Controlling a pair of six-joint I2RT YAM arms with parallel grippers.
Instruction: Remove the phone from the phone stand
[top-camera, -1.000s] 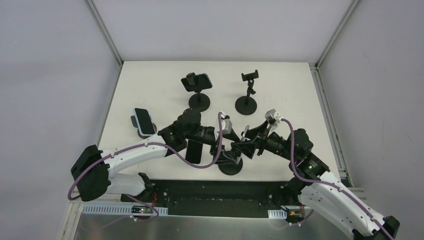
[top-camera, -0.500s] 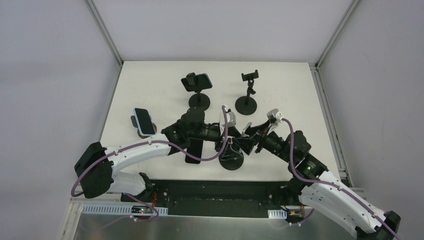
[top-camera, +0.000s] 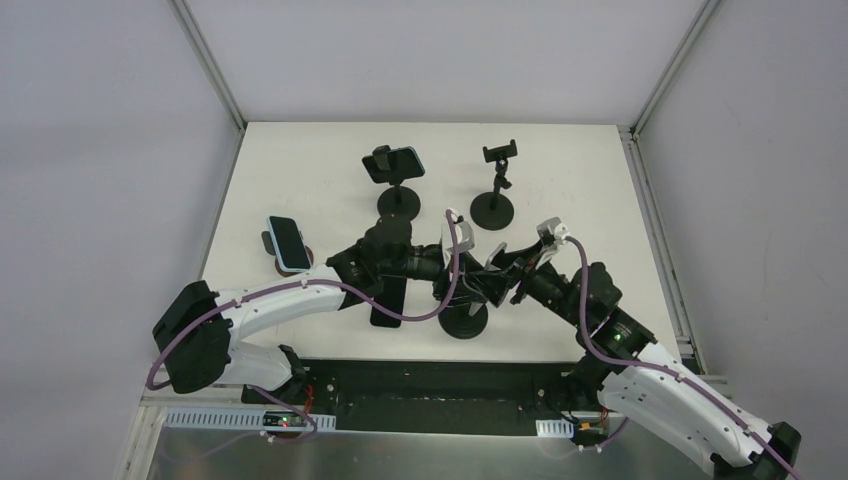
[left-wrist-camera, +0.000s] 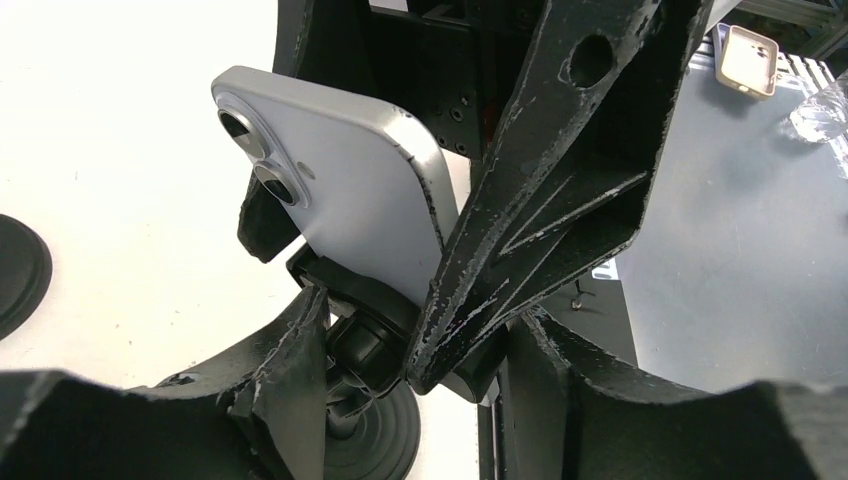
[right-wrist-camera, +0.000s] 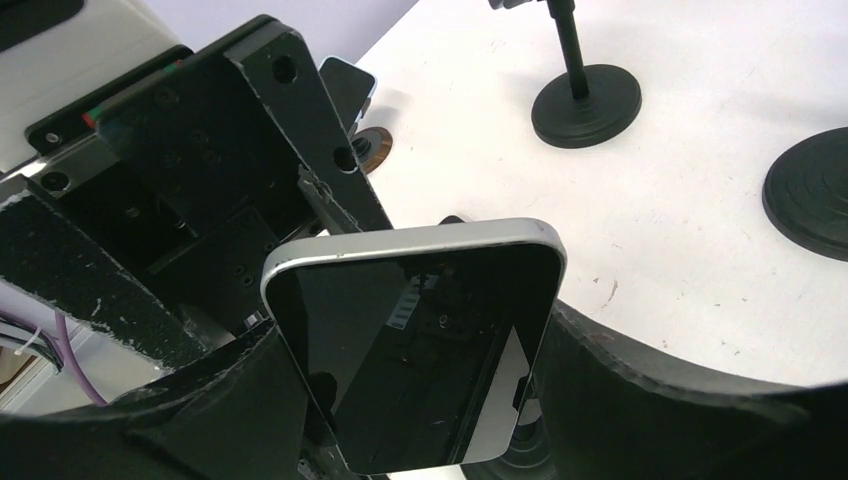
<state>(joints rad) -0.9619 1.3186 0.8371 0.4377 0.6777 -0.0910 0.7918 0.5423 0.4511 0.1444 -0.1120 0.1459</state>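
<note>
Both arms reach in from the near edge and meet over the middle of the table. The left arm lies low, its white forearm running right and its black wrist turned toward the centre. The left tool points right with its fingers parted; they press on something between them. The right arm rises from the near right corner, bends at the elbow and stretches left. The right tool faces its partner almost tip to tip, clamped on the two long edges of the phone.
</note>
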